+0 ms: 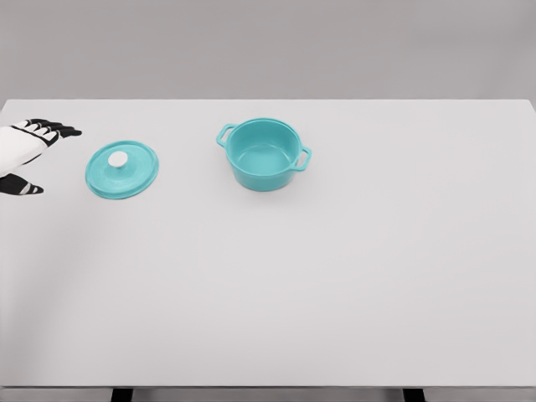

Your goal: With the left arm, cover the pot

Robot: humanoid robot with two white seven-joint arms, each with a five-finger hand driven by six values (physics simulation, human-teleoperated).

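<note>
Pot uncovered, lid lying apart on the bench.

The teal pot [265,154] is seen upright and uncovered near the middle of the white bench [335,285], its two side handles showing. The teal lid [121,168] — white knob up — is laid flat well to the pot's left. At the left edge the left hand [25,155] is seen just beside the lid, not touching it — fingers spread, nothing held.

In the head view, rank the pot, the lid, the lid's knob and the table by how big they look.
1. table
2. pot, lid: look about alike, so unranked
3. knob
</note>
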